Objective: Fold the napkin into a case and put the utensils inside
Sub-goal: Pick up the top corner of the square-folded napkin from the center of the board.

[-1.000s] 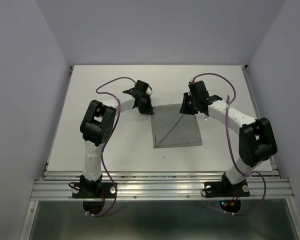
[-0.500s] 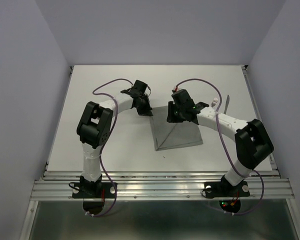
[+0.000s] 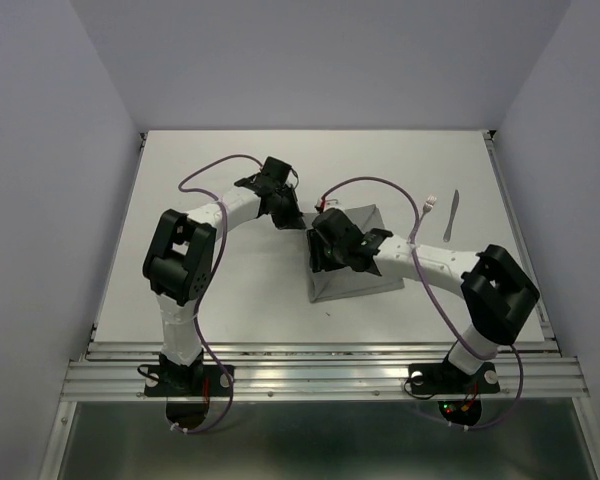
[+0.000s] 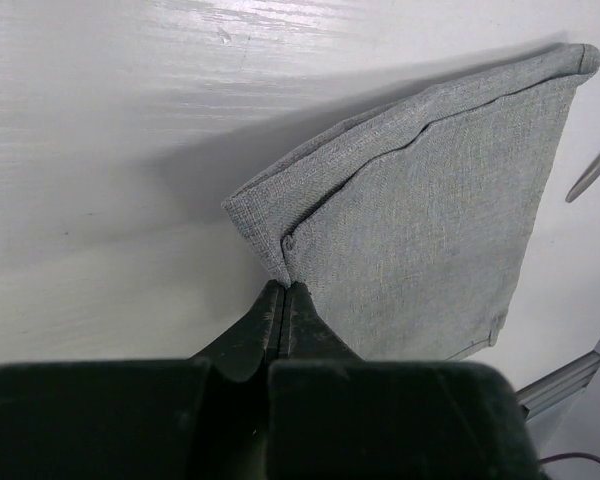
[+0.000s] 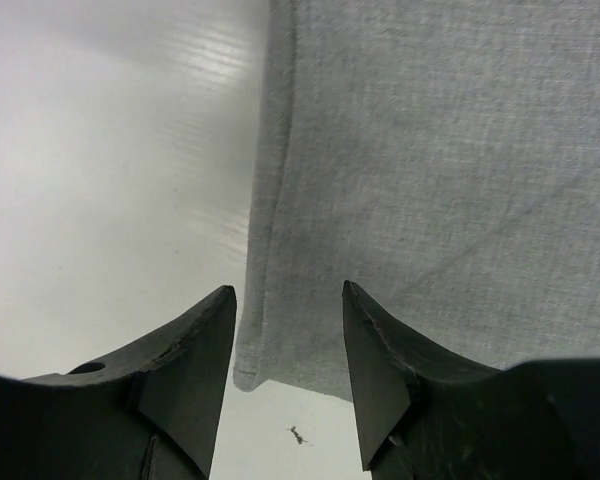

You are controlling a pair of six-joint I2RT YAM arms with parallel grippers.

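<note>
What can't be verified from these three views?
- Top view: the right arm hides the napkin's middle.
- Top view: the item beside the knife is too small to identify.
- Left wrist view: a metal utensil is cut off by the right edge; fork or knife unclear.
- Left wrist view: the left gripper covers how many napkin layers it pinches.

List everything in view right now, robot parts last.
napkin: 1, grey, mid-table, folded in layers
utensils: 2 seen, silver, on the table right of the napkin, apart from it
speck: 1, dark, on the table by the napkin's edge
table: 1, white
cables: 2, purple, one along each arm
left gripper: 1, black, shut on a napkin corner
right gripper: 1, black, open, above the napkin's edge
</note>
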